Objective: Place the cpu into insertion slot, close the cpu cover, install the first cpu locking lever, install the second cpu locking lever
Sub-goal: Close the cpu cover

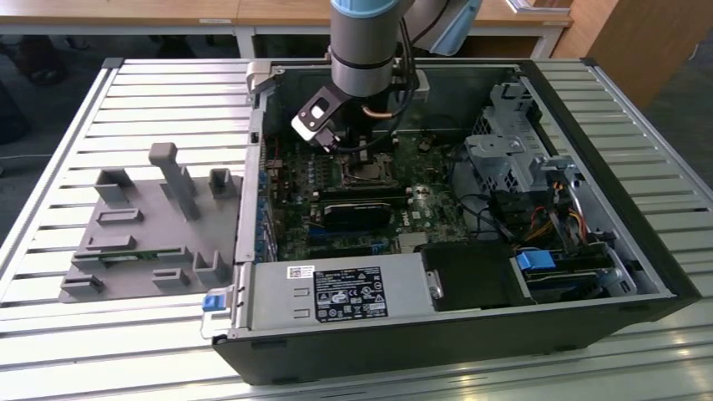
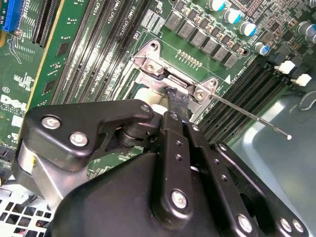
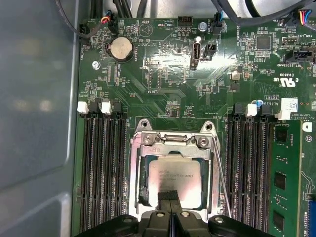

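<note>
The gripper [image 3: 169, 196], fingers pressed together with nothing between them, touches one edge of the cpu [image 3: 175, 175] cover. The cpu lies in the insertion slot [image 3: 143, 193] with the cpu cover [image 3: 136, 158] down around it, inside the computer case [image 1: 624, 251] toward the table's [image 1: 67, 150] far edge. A thin locking lever [image 2: 247, 114] juts free beside the socket. Faint print marks the cpu's top, and a printed label [image 1: 347, 294] sits on the power supply [image 1: 267, 309].
</note>
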Available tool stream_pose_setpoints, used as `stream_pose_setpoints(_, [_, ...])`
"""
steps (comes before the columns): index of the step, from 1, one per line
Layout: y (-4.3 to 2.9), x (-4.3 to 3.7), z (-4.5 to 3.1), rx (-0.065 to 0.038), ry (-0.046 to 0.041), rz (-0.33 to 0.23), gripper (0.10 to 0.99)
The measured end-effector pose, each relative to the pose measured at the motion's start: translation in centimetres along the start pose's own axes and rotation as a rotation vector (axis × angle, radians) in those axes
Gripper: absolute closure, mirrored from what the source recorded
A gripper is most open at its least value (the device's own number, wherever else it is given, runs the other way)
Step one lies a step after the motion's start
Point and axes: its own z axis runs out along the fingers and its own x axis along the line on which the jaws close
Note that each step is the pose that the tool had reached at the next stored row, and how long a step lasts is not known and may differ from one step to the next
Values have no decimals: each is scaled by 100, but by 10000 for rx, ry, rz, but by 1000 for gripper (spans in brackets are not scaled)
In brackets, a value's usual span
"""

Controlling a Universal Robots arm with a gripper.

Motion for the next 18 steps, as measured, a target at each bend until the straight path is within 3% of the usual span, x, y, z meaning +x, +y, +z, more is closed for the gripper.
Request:
stream_pose_setpoints(5, [17,3,-25,-1,3,0,980])
stream_pose_setpoints(18, [173,-1,-21,48,4,4,980])
